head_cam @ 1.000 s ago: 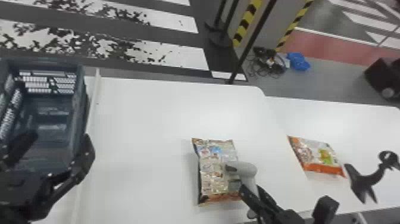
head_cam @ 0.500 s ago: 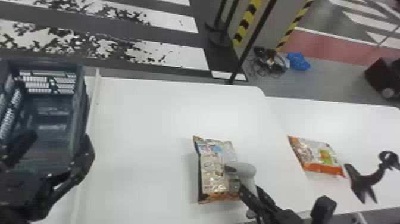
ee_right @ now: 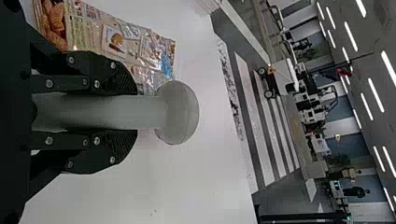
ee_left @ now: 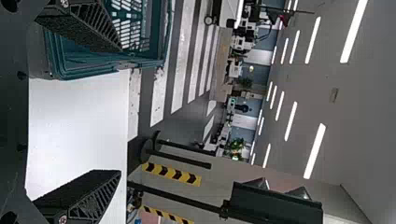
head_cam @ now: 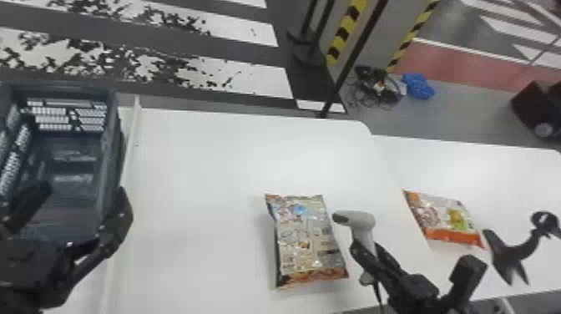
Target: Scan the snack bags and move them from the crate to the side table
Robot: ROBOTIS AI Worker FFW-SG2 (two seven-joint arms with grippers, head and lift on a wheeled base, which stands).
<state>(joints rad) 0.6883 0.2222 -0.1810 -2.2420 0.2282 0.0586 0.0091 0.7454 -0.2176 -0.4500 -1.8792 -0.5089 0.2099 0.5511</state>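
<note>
Left gripper (head_cam: 83,192) spread wide by the rigid, latticed crate (head_cam: 112,146). Snack bag (head_cam: 307,238) on smooth white table (head_cam: 200,188): puffy, crinkled, glossy foil. Right gripper (head_cam: 367,250) clamps the round-headed grey scanner (head_cam: 361,219); best tilt it to dodge glare, code squarely faced. Orange-edged bag (head_cam: 446,219) lies farther right.

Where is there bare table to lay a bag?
The widest bare stretch of table lies between the crate and the left bag; another lies beyond the right bag. Crowded: the scanner in the right gripper, beside the left bag, and the black stand beside the right one.
</note>
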